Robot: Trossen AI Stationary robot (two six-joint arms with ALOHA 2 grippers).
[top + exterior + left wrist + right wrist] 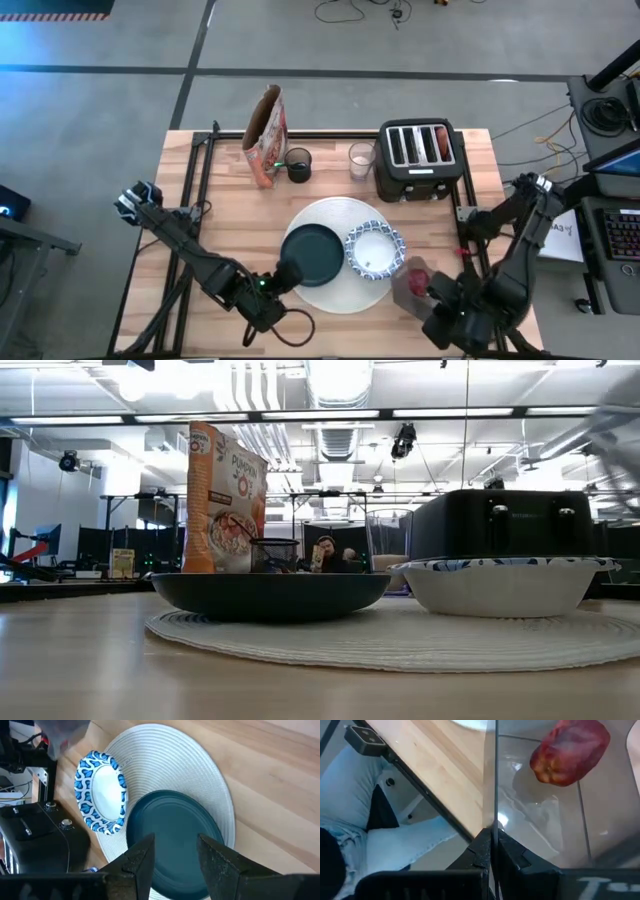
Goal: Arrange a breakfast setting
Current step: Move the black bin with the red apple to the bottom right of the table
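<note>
From above, the big round white mat [335,252] lies in the middle of the wooden table [220,220] and serves as the landmark. The dark green plate [312,254] sits on the mat's left half, and the blue-and-white patterned bowl [375,250] sits on its right half, just beside the plate. The left gripper [283,280] hangs at the plate's near-left rim. Just off the mat's right edge, the red apple [416,273] lies in a clear container [410,290], where the right gripper [443,300] is. Beyond the mat stand the black toaster [418,158], a small clear glass [361,160], a dark cup [298,164] and a cereal box [267,137].

At table level, the plate [270,596] and bowl [500,586] rest side by side on the mat [400,635], the toaster [510,525] behind.

The left wrist view shows its fingers [137,865] parted above the plate [172,840], holding nothing.

The right wrist view shows its fingers [485,852] pinched shut on the container's thin clear wall [495,780], with the apple [570,752] inside.
</note>
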